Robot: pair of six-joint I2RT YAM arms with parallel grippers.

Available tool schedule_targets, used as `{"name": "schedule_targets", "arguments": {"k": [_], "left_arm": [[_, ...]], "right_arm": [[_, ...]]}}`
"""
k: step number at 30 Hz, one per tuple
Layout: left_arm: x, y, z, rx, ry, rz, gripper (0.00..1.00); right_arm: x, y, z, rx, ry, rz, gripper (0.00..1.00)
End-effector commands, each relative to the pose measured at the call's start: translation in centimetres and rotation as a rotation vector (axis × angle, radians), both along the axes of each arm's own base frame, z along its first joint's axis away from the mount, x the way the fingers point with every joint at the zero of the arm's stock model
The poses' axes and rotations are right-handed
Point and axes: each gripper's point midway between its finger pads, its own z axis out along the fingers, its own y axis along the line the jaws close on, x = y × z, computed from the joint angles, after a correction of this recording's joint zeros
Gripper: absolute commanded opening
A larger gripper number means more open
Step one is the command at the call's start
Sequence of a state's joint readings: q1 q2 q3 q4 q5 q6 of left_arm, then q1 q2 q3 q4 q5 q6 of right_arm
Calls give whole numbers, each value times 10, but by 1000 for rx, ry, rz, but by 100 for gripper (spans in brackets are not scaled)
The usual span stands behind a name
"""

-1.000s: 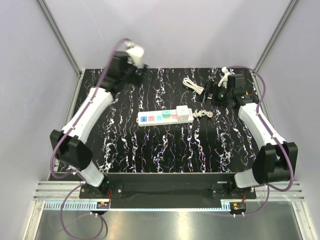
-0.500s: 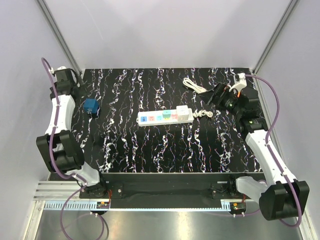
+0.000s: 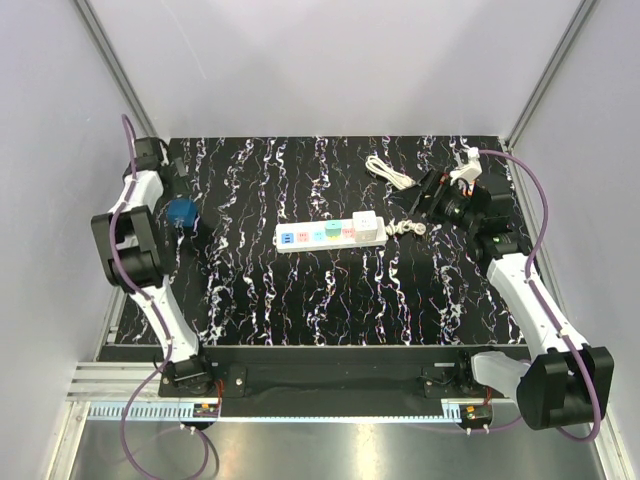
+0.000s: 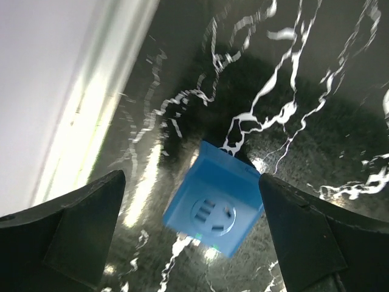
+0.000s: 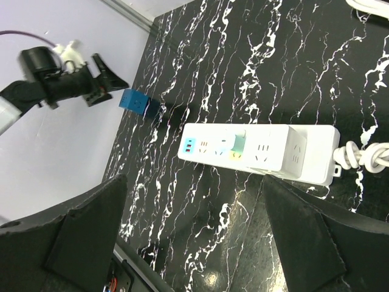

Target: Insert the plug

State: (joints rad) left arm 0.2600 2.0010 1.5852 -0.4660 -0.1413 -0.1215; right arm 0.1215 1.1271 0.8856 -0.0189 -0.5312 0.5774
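A blue cube plug [image 3: 182, 213] lies on the black marbled table near its left edge, its socket face up in the left wrist view [image 4: 216, 207]. My left gripper [image 3: 174, 180] hangs open just above and behind it, empty, one finger on each side in the wrist view [image 4: 194, 243]. A white power strip [image 3: 330, 233] with coloured sockets lies in the middle of the table and also shows in the right wrist view [image 5: 261, 149]. My right gripper [image 3: 432, 195] is open and empty, above the table to the right of the strip [image 5: 194, 243].
The strip's knotted white cord [image 3: 408, 228] lies at its right end. A loose white cable [image 3: 388, 170] lies at the back right. Grey walls and metal frame posts close in the table's left, back and right edges [image 3: 150, 175].
My left arm has swung from the back middle to the far left edge. The blue cube now shows on the table below its gripper. My right arm has shifted slightly.
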Motion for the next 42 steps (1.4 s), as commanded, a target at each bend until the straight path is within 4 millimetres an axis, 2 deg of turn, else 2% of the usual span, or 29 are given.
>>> {"name": "schedule_targets", "arguments": {"k": [1, 5, 8, 11, 15, 17, 18, 21, 22, 25, 26, 28, 29, 30, 32, 34, 35, 36, 37, 38, 42], "left_arm": [[12, -6, 3, -39, -8, -57, 96], [10, -26, -15, -141, 15, -102, 89], [-4, -40, -20, -198, 31, -80, 86], [-25, -55, -16, -246, 28, -34, 83], [-56, -73, 1, -241, -6, 12, 82], [-62, -92, 1, -235, -11, -31, 83], [-62, -96, 11, -221, -34, -56, 83], [-66, -111, 18, -213, -46, -104, 83], [-66, -112, 23, -208, -57, -111, 83], [-70, -89, 36, -77, -62, -93, 86], [-68, -76, 45, -10, -65, -63, 87], [-69, -60, 40, 52, -14, -44, 90], [-64, -52, 48, 71, -19, -27, 90], [-62, -49, 37, 68, 14, -22, 90], [-56, -46, 37, 58, 18, -19, 90], [-52, -42, 26, 40, 33, -10, 89], [-45, -45, 27, 13, 20, -23, 89], [-41, -46, 17, 0, 38, -32, 89], [-35, -48, 19, -13, 29, -48, 88], [-33, -48, 9, -15, 52, -56, 88], [-29, -44, 1, -38, 76, -53, 89]], "right_arm": [[2, 1, 13, -8, -61, 22, 100], [6, 2, 7, -12, -41, 23, 100], [7, 3, 2, -10, -23, 33, 100], [10, 5, -1, -13, -12, 41, 100], [10, 7, -2, -6, -5, 57, 100], [10, 7, 0, -6, -11, 62, 100], [10, 7, -1, -5, -8, 60, 100], [4, 7, -7, -10, 24, 67, 100], [3, 7, -8, -16, 24, 69, 100], [-1, 6, -9, -23, 29, 72, 100], [-2, 6, -8, -23, 28, 71, 100], [-4, 6, -8, -24, 26, 69, 100], [-4, 6, -9, -26, 28, 70, 100], [-4, 5, -10, -26, 28, 68, 100], [-3, 6, -9, -24, 27, 70, 100], [-1, 6, -9, -25, 31, 71, 99], [-1, 7, -8, -23, 30, 74, 100], [-1, 7, -7, -21, 30, 78, 100], [-1, 7, -8, -20, 33, 79, 100], [-1, 7, -8, -20, 31, 79, 100], [1, 5, -11, -28, 39, 59, 100]]}}
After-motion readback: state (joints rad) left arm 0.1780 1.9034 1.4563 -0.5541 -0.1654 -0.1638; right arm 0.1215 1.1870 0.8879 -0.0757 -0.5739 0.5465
